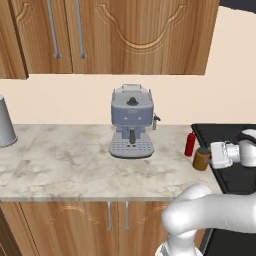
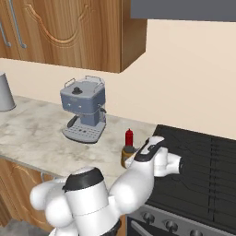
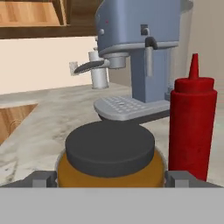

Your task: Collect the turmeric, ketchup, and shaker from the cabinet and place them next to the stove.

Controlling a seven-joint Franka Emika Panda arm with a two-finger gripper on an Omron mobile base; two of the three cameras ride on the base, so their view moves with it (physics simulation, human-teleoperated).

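A small glass jar of turmeric (image 3: 110, 157), with a flat dark lid and orange-brown powder filling it up to the lid, stands upright on the pale marbled stone counter (image 1: 65, 160), just beside the left edge of the black stove (image 2: 203, 161) with its dark cooktop grates. In the hand view the jar sits between the two dark fingertips (image 3: 43, 179) of the white arm's two-finger gripper (image 3: 110, 180), one tip on each side of the glass. The fingers are spread wide about the jar; whether they touch the glass cannot be told.

The slim all-red plastic squeeze bottle of ketchup (image 3: 191, 127), with a narrow pointed nozzle cap, stands upright on the counter just beside the jar, on its far side toward the wall in the base views. The two are close together, but apart.

Further along the counter, away from the stove, sits a grey-blue espresso machine (image 1: 131, 127) with a perforated drip tray at its foot. A grey metal cylinder (image 1: 6, 122) stands near the counter's far left end. Above the counter hangs the brown wood wall cabinet (image 1: 125, 35) with long vertical silver bar handles; its doors appear closed in the left base view.
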